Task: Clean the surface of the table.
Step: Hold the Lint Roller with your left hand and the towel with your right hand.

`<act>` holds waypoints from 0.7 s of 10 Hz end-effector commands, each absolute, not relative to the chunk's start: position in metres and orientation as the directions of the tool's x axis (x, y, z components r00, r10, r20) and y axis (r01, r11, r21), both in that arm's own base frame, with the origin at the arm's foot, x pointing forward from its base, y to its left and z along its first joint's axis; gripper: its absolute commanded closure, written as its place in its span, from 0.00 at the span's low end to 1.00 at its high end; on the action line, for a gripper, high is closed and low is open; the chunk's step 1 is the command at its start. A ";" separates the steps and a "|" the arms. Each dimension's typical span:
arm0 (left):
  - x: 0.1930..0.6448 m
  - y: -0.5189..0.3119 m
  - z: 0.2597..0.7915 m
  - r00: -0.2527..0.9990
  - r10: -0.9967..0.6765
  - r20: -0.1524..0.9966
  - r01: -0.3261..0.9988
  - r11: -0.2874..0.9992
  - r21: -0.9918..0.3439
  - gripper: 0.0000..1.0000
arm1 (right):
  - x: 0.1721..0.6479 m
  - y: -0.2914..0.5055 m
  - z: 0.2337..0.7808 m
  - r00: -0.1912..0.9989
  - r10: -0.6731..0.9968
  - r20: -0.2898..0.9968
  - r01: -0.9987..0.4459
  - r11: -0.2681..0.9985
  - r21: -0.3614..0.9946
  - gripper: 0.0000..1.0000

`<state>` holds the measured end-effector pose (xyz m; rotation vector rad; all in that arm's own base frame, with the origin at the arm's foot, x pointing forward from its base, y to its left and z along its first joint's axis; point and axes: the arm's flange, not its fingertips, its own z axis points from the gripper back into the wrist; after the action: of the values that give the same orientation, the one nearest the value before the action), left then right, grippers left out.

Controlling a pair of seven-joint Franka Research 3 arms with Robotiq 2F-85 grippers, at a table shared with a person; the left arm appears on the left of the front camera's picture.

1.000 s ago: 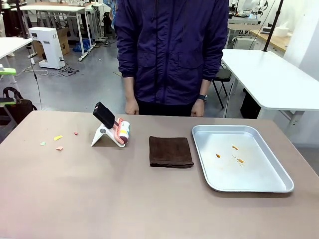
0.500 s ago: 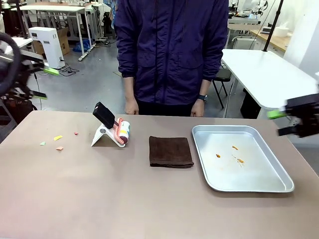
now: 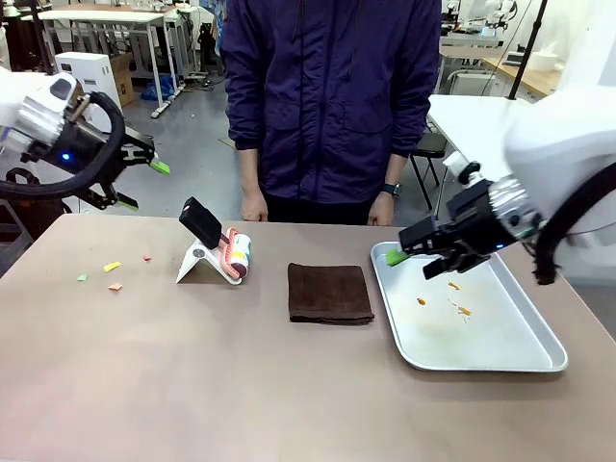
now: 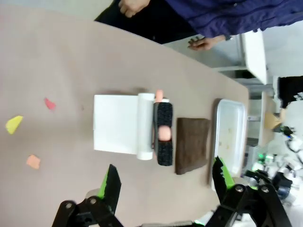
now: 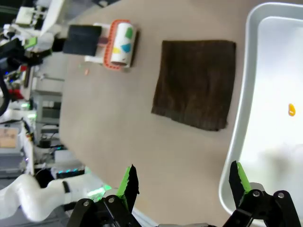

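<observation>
- The table (image 3: 241, 385), wide and brownish-taupe, fills the near part of the front view and carries everything below
- A person (image 3: 332, 96) in a dark blue jacket stands at its far edge, both hands hanging by the rim
- A silver tray (image 3: 491, 337) lies flat on the right part of the table
- The right gripper (image 3: 416, 260) hangs over the tray's far left corner, its fingers spread wide with nothing between them
- The left gripper (image 3: 142, 185) is held high over the table's far left side, its green-tipped fingers likewise apart and empty
- A folded brown cloth (image 3: 329, 293) lies near the middle, just beside the tray
- A lint roller (image 3: 234, 256) with a black handle leans on a white stand (image 3: 197, 262), left of the cloth
- Small paper scraps (image 3: 113, 267), yellow, green and pink, are scattered near the left edge
- A few orange crumbs (image 3: 453, 286) sit inside the tray
</observation>
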<state>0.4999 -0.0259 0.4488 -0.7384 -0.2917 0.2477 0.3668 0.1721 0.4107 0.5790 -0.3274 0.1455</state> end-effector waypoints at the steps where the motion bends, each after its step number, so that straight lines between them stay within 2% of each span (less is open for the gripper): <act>1: 0.509 -0.032 0.447 0.945 0.296 0.140 -0.137 0.746 -0.652 0.00 | 0.375 0.201 0.389 0.944 0.011 0.329 -0.176 0.863 0.474 0.00; 4: 0.512 -0.030 0.444 0.947 0.289 0.137 -0.134 0.746 -0.653 0.00 | 0.367 0.203 0.379 0.943 -0.001 0.333 -0.171 0.857 0.487 0.00; 5: 0.511 -0.031 0.444 0.942 0.306 0.137 -0.146 0.742 -0.654 0.00 | 0.365 0.190 0.384 0.940 -0.053 0.337 -0.139 0.842 0.522 0.00; 6: 0.506 -0.027 0.446 0.947 0.301 0.108 -0.158 0.734 -0.661 0.00 | 0.367 0.206 0.375 0.944 0.027 0.328 -0.190 0.858 0.477 0.00; 7: 0.510 -0.031 0.438 0.945 0.290 0.150 -0.124 0.744 -0.656 0.00 | 0.367 0.206 0.375 0.944 0.027 0.328 -0.190 0.858 0.477 0.00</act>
<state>0.5099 -0.0293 0.4382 -0.7008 -0.2462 0.2363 0.3688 0.2011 0.3771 0.5407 -0.3200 0.1037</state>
